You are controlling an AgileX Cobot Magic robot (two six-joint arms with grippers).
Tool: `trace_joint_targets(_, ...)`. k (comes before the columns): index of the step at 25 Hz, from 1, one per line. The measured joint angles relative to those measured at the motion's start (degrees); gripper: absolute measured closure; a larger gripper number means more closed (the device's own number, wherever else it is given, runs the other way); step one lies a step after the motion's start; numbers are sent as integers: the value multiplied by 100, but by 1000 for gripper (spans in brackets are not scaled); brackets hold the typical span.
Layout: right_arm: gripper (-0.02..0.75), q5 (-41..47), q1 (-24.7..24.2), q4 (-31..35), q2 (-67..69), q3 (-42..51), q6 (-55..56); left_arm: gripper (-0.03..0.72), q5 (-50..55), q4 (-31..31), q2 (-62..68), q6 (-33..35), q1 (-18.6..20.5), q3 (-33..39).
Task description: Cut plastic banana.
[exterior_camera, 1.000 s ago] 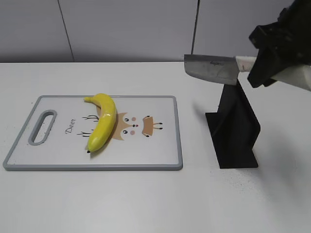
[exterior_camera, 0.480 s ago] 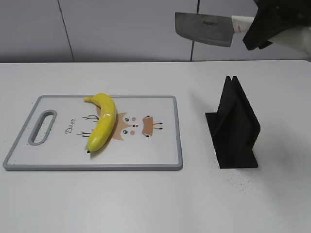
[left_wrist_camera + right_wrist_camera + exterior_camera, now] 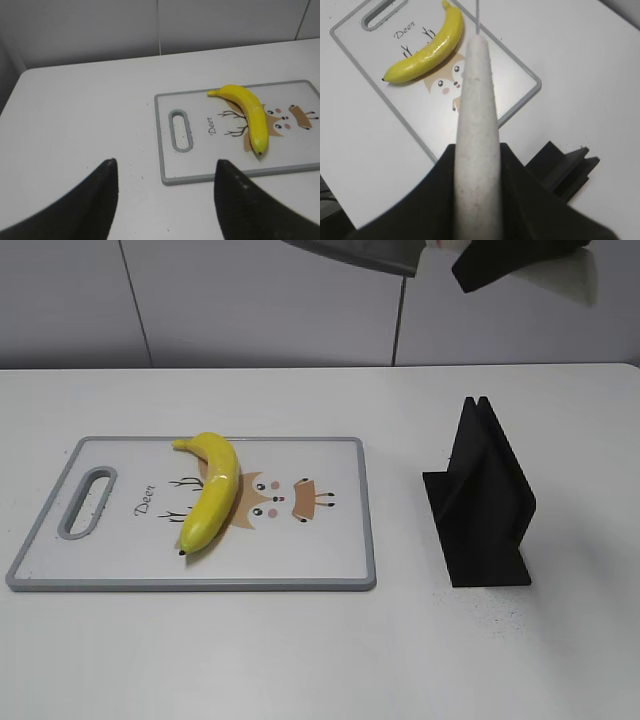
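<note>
The plastic banana (image 3: 208, 492) lies on a grey-rimmed cutting board (image 3: 330, 455) printed with a cartoon deer and the word "Deer", its stem toward the board's far edge and its dark tip toward the near edge, the curved body resting across the deer's antlers and the left side of its face. The board sits flat on a white surface (image 3: 300, 650), its oval handle slot at the end away from the knife stand. To the right of the board, well apart from it, stands a black knife stand (image 3: 485, 502), upright, with nothing in its slot.

High above the surface, up and to the right of the board, the right hand (image 3: 515, 258) is clamped on the white handle of a knife (image 3: 360, 252), whose steel blade points left and runs out of the top of the exterior view. From the right wrist camera, the pale handle (image 3: 476, 125) runs up the middle between the dark fingers (image 3: 435, 195), with the banana and board below its far end and the stand at lower right.

The left hand (image 3: 165, 200) hangs over bare surface beside the board's handle end, its two dark fingers spread wide with nothing between them.
</note>
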Motion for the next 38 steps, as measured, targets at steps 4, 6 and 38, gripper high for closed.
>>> trace_joint_targets(4,554,-137,0,114,258,-207,-697,110,-540,-239,1145,588,-159,-622)
trace_joint_targets(6,554,-7,0,122,485,-414,-973,111,-715,-427,1667,901,-276,-803)
trace_joint_targets(38,554,454,857,126,2403,-1954,-3597,114,200,-2944,8090,7386,-638,-4137)
